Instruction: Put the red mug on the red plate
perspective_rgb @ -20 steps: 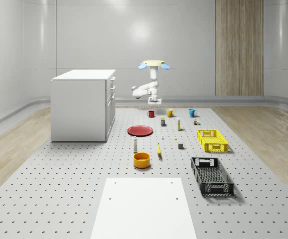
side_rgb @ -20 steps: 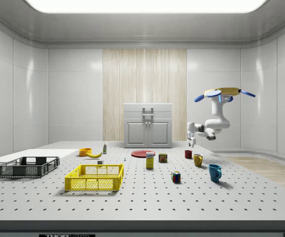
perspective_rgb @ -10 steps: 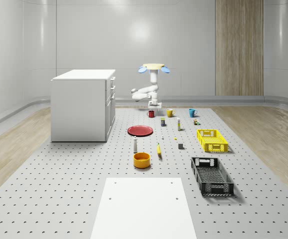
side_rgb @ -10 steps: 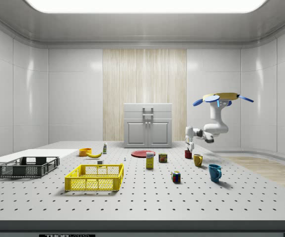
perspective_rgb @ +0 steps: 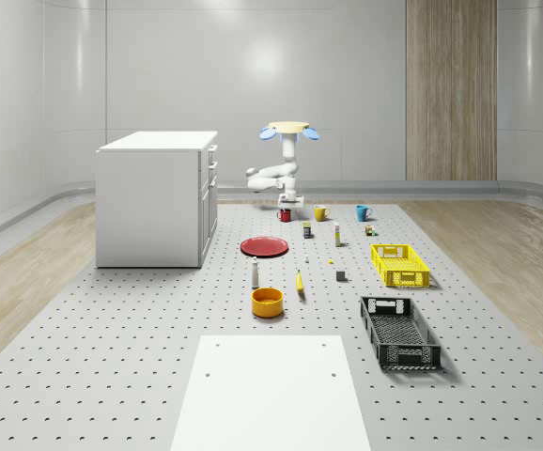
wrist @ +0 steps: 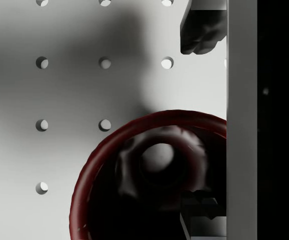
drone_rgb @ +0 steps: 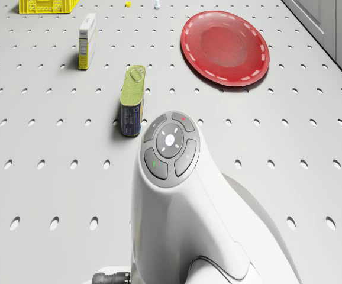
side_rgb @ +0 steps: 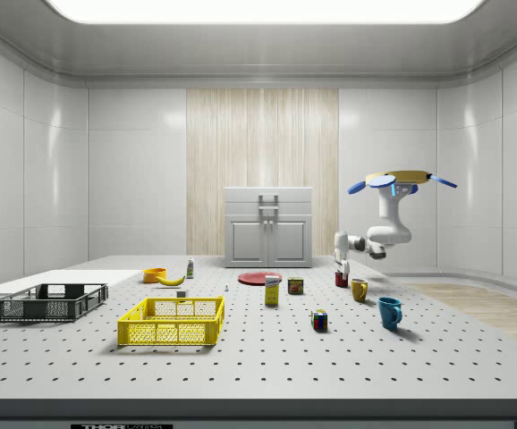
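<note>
The red mug (perspective_rgb: 285, 215) stands upright on the pegboard table, beyond the red plate (perspective_rgb: 265, 246) and apart from it. The drone (perspective_rgb: 288, 129) hovers above the mug, its arm bent downward. My gripper (perspective_rgb: 287, 205) hangs right over the mug (side_rgb: 341, 280) in the side view, just above its rim. In the wrist view I look down into the mug (wrist: 149, 180); my gripper (wrist: 203, 125) is open, one finger (wrist: 202, 30) outside the rim and the other low over the mug's opening. The plate (drone_rgb: 225, 48) lies flat beyond the arm's wrist in the drone view.
A yellow mug (perspective_rgb: 320, 213) and a blue mug (perspective_rgb: 363, 212) stand to the whole-scene view's right of the red mug. A can (drone_rgb: 132, 100) lies near the plate. The white cabinet (perspective_rgb: 156, 197) stands at the left. Yellow crate (perspective_rgb: 399, 264), black crate (perspective_rgb: 399, 331), orange bowl (perspective_rgb: 267, 302) sit nearer.
The drone has sunk lower and the arm has brought the gripper down from well above the red mug to just over its rim. The mug and plate have not moved.
</note>
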